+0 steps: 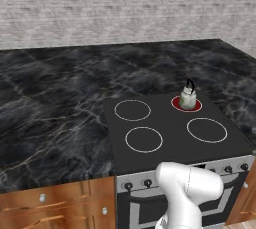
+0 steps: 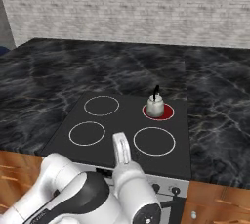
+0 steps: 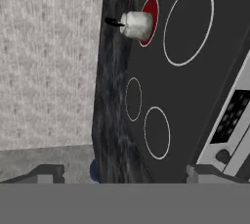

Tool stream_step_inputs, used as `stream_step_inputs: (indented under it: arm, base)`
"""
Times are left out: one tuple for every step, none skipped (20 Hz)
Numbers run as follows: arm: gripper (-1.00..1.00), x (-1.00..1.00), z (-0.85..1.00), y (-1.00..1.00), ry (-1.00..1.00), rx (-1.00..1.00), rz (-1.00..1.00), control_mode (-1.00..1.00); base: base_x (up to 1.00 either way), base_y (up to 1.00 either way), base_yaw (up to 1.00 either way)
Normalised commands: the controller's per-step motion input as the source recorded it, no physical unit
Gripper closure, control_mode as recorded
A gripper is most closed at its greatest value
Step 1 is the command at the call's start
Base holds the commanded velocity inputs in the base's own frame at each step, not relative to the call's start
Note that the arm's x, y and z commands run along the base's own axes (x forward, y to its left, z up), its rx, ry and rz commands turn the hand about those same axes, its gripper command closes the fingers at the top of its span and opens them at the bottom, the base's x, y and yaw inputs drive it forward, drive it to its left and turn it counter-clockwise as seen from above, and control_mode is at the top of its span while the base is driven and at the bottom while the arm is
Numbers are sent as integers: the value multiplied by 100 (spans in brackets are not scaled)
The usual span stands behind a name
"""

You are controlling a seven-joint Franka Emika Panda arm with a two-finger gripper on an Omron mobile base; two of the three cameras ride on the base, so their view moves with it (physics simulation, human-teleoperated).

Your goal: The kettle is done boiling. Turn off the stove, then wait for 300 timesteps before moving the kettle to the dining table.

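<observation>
1. The bench (image 1: 55, 98), a black marble-look top, runs along the brick wall (image 1: 75, 8), with wooden cabinet fronts (image 1: 60, 205) below it. I judge this is not the dining table, which must be elsewhere, so the carry is not yet begun.

2. The stove (image 1: 170, 145) is set into the bench. Three of its rings are plain white outlines. The far right ring (image 1: 196, 106) glows red, so I judge the burner is on and the first step, turning it off, is not done. The wait and the move both remain.

3. My arm (image 2: 88, 193) is folded low in front of the stove, with the elbow bulking over the steel front panel (image 1: 150, 180) in both base views. The hand is rolled well over: in the hand view the cooktop stands almost on edge, and the wall is at the left.

4. The knobs (image 1: 147, 182) sit in a row on the front panel. One knob (image 3: 222, 156) lies close to my right fingertip in the hand view, and I judge I am nearing it.

5. The kettle (image 1: 188, 98) stands upright on the red ring, well apart from my hand.

6. My jaws stand apart and hold nothing; the two tips rise far from each other at the bottom of the hand view.
</observation>
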Motion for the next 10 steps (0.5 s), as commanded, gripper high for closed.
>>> stream_step_inputs:
  arm:
    - [-100,-13,-39,-1,0,14,-3,-100]
    - [-100,-12,-36,0,0,13,-3,-100]
    - [-100,-12,-32,-2,0,14,-3,-100]
    - [-100,-13,-34,-3,0,13,-3,-100]
    - [-100,-12,-34,-2,0,11,-3,-100]
    - [-100,-14,-28,0,0,9,-2,-100]
    - [-100,-14,-27,-3,0,10,-3,-100]
    - [-100,-14,-27,-4,0,10,-3,-100]
    - [-100,-13,-24,0,0,10,-3,-100]
    - [-100,-10,-21,-1,0,10,-3,-100]
  base:
    - [0,0,0]
    - [0,0,0]
    - [0,0,0]
    - [0,0,0]
    - [0,0,0]
    - [0,0,0]
    - [0,0,0]
    - [0,0,0]
    - [0,0,0]
    - [0,0,0]
